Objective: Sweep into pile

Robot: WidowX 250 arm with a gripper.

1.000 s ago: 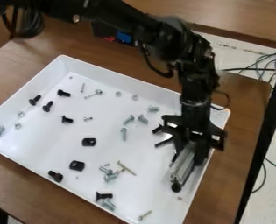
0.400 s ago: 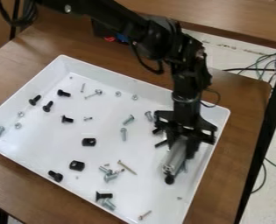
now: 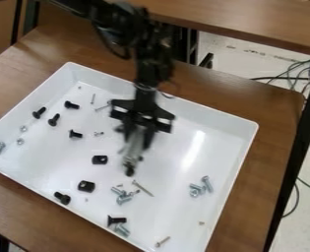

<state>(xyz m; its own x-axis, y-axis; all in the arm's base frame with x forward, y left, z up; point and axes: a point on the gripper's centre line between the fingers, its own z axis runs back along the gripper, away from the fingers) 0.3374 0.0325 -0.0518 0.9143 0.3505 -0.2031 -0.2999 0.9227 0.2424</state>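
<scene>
Lying left, near and right in the tray [image 3: 173, 214], screws [image 3: 207, 184] surround the down-pointing tool [image 3: 136, 144], clamped on a silver bar [image 3: 133, 151].

1. Several silver bolts [image 3: 207, 184] lie loosely clustered near the white tray's [image 3: 203, 112] right wall.
2. Black screws [image 3: 54, 119] lie scattered, mostly toward its left.
3. Two squarish black pieces [image 3: 100, 160] lie apart.

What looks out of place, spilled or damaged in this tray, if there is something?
Nothing stands out. The silver bolts and black screws lie scattered at different angles in the white tray, but that seems normal for sweeping not yet finished. I see no damage.
</scene>
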